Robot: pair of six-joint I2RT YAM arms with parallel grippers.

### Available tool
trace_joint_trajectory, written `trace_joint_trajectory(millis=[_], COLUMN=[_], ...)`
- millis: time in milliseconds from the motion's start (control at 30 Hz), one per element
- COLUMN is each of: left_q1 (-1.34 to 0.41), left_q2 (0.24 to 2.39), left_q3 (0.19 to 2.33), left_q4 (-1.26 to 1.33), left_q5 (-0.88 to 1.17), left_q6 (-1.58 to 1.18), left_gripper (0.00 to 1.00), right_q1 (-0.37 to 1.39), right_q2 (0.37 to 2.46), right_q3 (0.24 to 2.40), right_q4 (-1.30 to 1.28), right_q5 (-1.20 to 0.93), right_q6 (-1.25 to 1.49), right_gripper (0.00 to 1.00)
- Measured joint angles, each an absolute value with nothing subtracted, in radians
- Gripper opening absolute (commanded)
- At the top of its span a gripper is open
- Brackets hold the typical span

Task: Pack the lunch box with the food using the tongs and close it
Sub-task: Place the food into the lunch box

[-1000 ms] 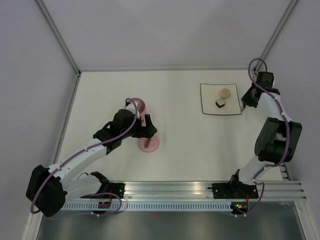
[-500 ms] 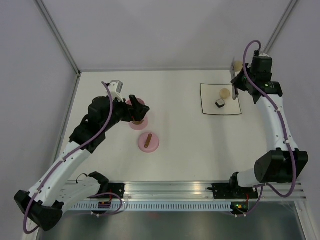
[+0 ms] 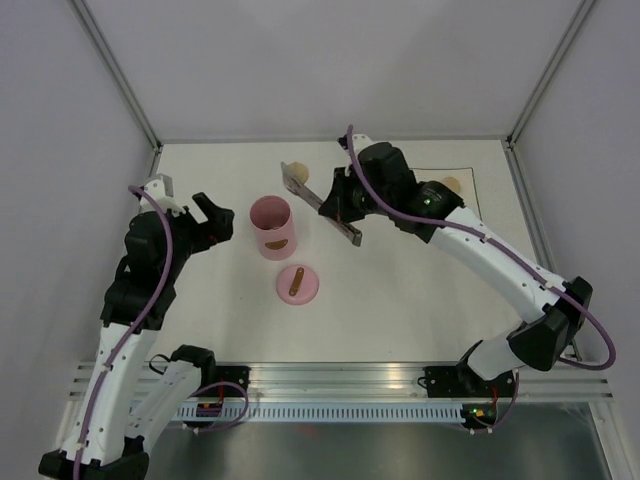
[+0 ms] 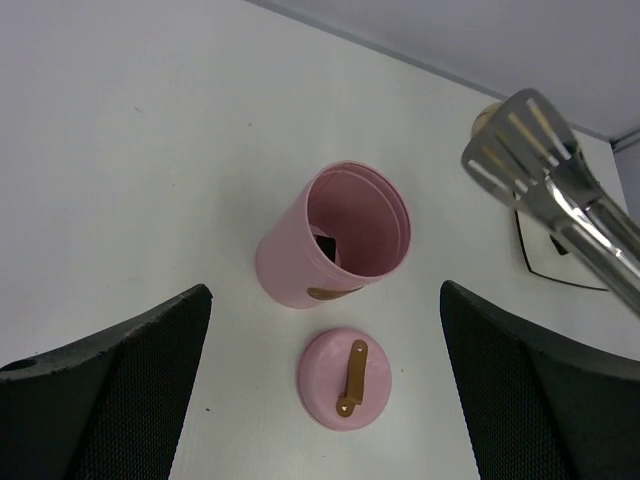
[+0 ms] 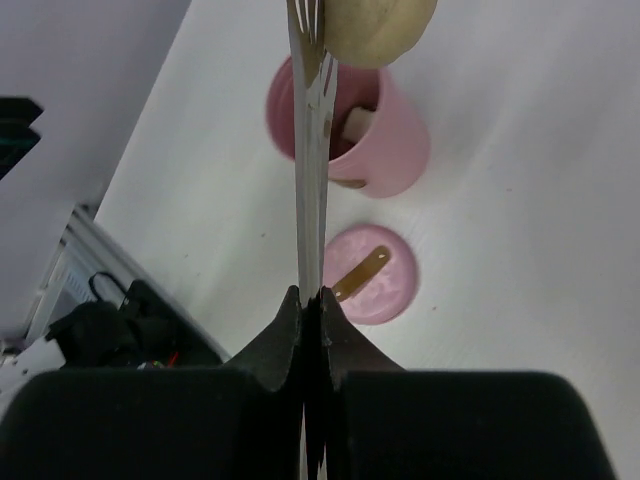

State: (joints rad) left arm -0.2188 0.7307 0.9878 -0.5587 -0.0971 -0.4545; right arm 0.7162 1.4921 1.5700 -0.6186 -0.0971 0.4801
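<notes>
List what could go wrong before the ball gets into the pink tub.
1. The ball is pinched only at the very tips of the tongs and is not yet over the lunch box. It may slip and roll across the table.
2. The left claw is open and apart from the lunch box, so a nudge from the tongs might tip it.

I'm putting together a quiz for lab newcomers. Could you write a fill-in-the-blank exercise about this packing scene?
1. The right gripper is shut on the tongs, which pinch a pale beige ____ at their tip.
2. The left gripper stands ____ and holds nothing.
3. The lid lies on the table with its brown ____ facing up.
4. The lunch box stands upright with a white-and-black ____ inside.
Missing words: ball; open; handle; cube.
</notes>
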Motion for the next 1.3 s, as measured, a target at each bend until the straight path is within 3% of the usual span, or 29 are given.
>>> trace_joint_trajectory(millis=[267,800,1000,1133,1300], left_q1=[-0.209,-0.209,-0.209,-0.209,-0.209], left_q2=[0.604,0.582,0.589,0.591,0.594], left_q3=[0.958,0.95,0.946,0.946,0.942], left_q4=[-0.648,-0.686,-0.686,-0.683,-0.679], left_q5=[-0.152,-0.181,-0.177,-0.174,-0.171], left_q6=[-0.464,-0.463,-0.463,-0.463,-0.463], left_gripper=[1.0,1.0,1.0,1.0,1.0], right_q1=[0.888,0.901,0.901,0.901,0.901], right_q2=[1.581,1.639,1.658,1.66,1.66], right_q3=[1.57,1.566,1.566,1.566,1.566], right_q4=[-0.529,-0.516,-0.516,-0.516,-0.517], right_q5=[-0.138,-0.098,-0.092,-0.08,-0.077], right_q6=[0.525,0.556,0.56,0.56,0.558], right_gripper=[0.01,0.02,0.17,0.32,0.36])
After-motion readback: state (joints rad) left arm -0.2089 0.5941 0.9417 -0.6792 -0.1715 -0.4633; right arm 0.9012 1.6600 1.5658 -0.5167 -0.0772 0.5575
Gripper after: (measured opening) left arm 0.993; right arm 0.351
